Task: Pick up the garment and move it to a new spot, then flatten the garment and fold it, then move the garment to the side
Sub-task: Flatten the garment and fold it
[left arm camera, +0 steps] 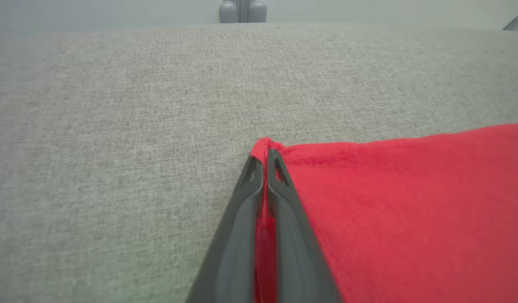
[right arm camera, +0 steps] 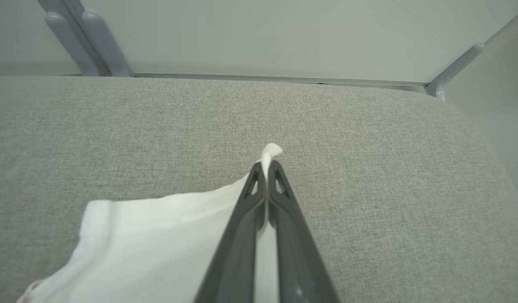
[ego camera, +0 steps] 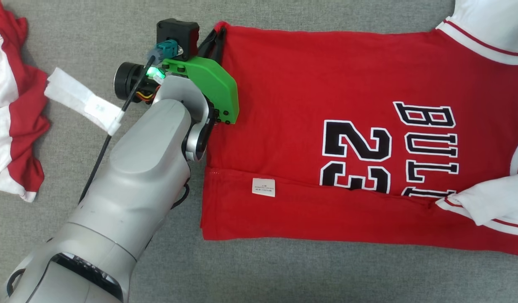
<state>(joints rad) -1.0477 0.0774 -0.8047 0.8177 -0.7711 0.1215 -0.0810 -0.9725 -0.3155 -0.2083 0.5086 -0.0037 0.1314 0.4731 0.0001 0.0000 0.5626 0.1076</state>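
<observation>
1. On the grey-covered table the red Bulls jersey is spread out flat and sideways. The hem end points to 9 o'clock and the white sleeves sit over at 3.
2. The long edge on the 6 o'clock side is already flipped up over the body. It's the strip with the little label on it, and it covers the bottom of the 23. So I'd say flattening is done and we're mid-fold.
3. The left fingers are clamped right together on the hem corner, up around 11 o'clock. There's red cloth pinched between them and no gap I can see.
4. The right fingers are closed tight too, nipping a corner of the white sleeve. A little nub of white pokes out past the tips.
5. My guess for the next move is to lift both far corners a bit and carry them toward 6 o'clock, laying that edge over the folded strip. Both arms would need to travel together with the cloth taut between them, or it'll bunch in the middle.
6. There's a crumpled red-and-white second garment at 9 o'clock, well apart from the jersey. It shouldn't get in the way of the fold.
</observation>
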